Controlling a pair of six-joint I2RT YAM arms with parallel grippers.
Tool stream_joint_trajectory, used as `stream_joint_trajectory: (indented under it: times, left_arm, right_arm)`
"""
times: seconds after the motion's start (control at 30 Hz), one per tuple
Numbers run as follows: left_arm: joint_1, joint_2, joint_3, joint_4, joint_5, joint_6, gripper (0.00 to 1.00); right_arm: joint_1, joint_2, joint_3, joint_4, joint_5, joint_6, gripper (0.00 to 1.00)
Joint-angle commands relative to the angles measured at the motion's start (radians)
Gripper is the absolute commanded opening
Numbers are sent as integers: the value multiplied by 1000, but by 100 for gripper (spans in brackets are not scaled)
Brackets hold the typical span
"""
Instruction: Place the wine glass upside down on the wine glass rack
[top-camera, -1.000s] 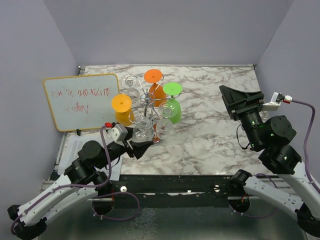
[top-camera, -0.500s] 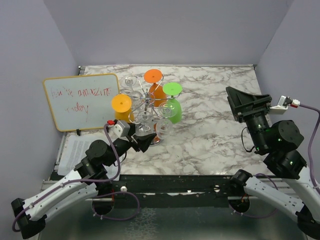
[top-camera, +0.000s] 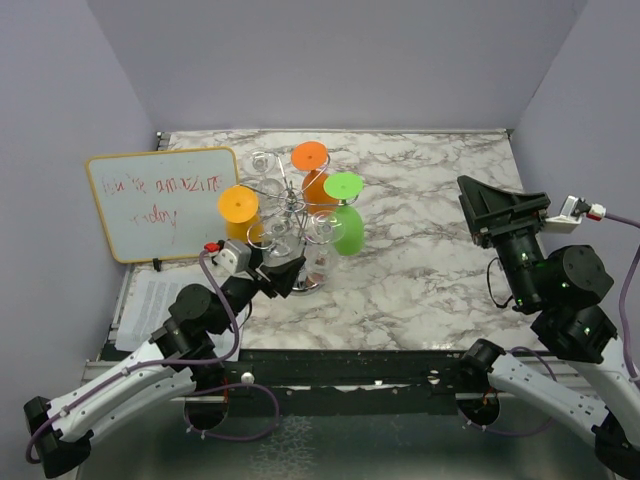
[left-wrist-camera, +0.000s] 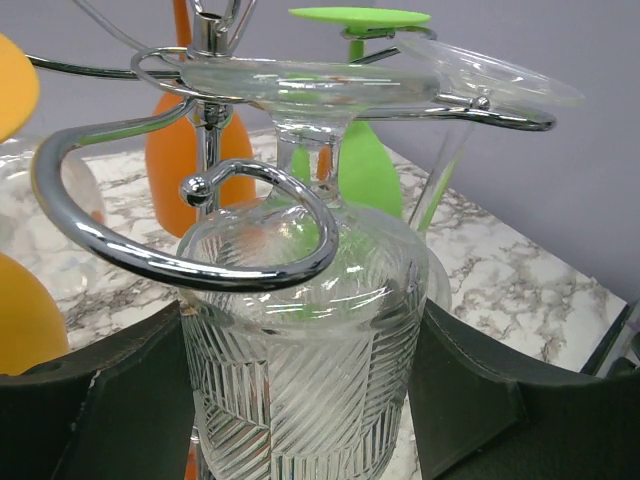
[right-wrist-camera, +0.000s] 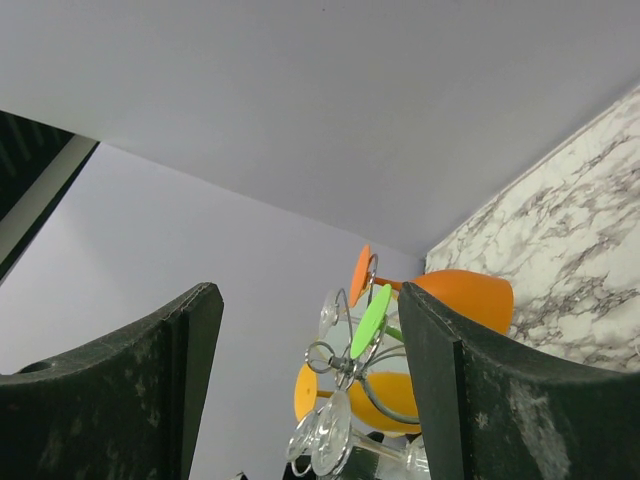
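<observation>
Evidently gripping the inverted wine glass (left-wrist-camera: 300, 290) by its bowl with left gripper (left-wrist-camera: 305, 345) to hang its foot on the wine glass rack (left-wrist-camera: 200, 275), left of centre on the counter (top-camera: 430, 250); right gripper (right-wrist-camera: 310, 340) spread, empty.

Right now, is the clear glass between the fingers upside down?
Upside down: the clear glass has its foot on top and bowl below.

Marble table (top-camera: 430, 270): wine glass rack (top-camera: 292, 200), whiteboard (top-camera: 160, 205) on it.
</observation>
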Motion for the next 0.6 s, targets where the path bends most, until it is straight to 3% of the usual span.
stream_joint_trajectory:
  times: [0.0,0.37,0.57]
  left_arm:
    - [2,-32,0,103,-87,13,24]
    - [3,38,30,63,-150,8,24]
    - [3,0,23,54,-199,-2,25]
  right_arm:
    - [3,-10,-20,-13,39,13,75]
    - [3,-15,-27,-6,35,18,75]
    - [3,-20,-28,-8,42,16,75]
